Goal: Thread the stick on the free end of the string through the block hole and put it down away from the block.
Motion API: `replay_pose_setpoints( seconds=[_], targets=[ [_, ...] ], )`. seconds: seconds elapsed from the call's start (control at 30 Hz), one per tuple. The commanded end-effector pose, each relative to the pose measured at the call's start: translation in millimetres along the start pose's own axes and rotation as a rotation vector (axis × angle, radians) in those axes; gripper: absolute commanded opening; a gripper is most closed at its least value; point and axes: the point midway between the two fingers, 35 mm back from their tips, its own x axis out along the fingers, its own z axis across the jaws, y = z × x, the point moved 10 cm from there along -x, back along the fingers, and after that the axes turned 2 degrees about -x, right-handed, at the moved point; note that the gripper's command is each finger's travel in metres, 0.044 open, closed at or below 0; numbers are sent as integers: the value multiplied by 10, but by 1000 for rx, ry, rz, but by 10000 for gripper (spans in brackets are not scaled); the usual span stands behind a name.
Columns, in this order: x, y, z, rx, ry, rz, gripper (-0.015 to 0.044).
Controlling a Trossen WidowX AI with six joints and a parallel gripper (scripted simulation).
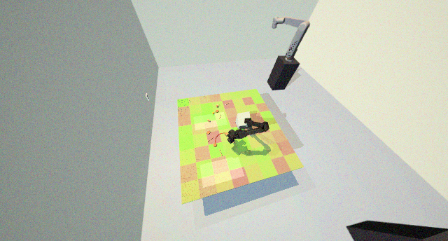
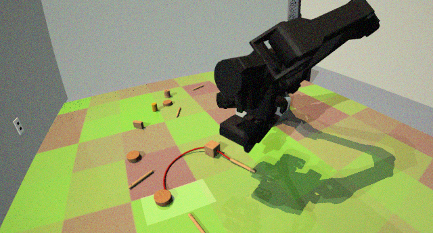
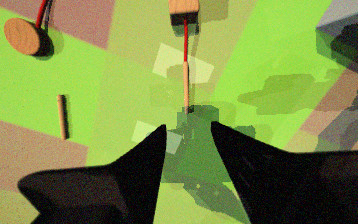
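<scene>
The wooden block (image 2: 212, 149) (image 3: 183, 6) stands on the checkered table. The red string (image 2: 164, 173) (image 3: 185, 40) runs from the round wooden button (image 2: 163, 198) (image 3: 22, 36) in a curve to one side of the block and comes out at the other side. The thin stick (image 2: 243, 165) (image 3: 186, 87) on its end lies on the table beyond that side, a short string length away from the block. My gripper (image 3: 188, 127) is partly open and empty, above and just behind the stick's free end. In the exterior view its fingers are seen from the side, above the table.
Loose sticks lie near the button, one (image 2: 141, 179) to its left and one (image 2: 196, 223) (image 3: 62, 117) in front. Another round button (image 2: 134, 156) lies farther left. Small objects, including an orange cylinder (image 2: 154, 107) and a small wooden piece (image 2: 138, 124), stand farther back. A white box (image 1: 242, 119) is beside the arm.
</scene>
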Motion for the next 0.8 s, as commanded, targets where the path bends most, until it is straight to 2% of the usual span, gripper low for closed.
replay_pose_setpoints(
  seconds=[0.0,0.2,0.27,0.33,0.77],
  targets=[
    [0,0,0,0,0,0,236],
    [-22,-3,1,0,0,0,394],
    [-185,-20,7,-2,2,-1,440],
    [-273,-26,6,-3,2,0,440],
    [-243,-37,3,4,0,-5,440]
  ],
)
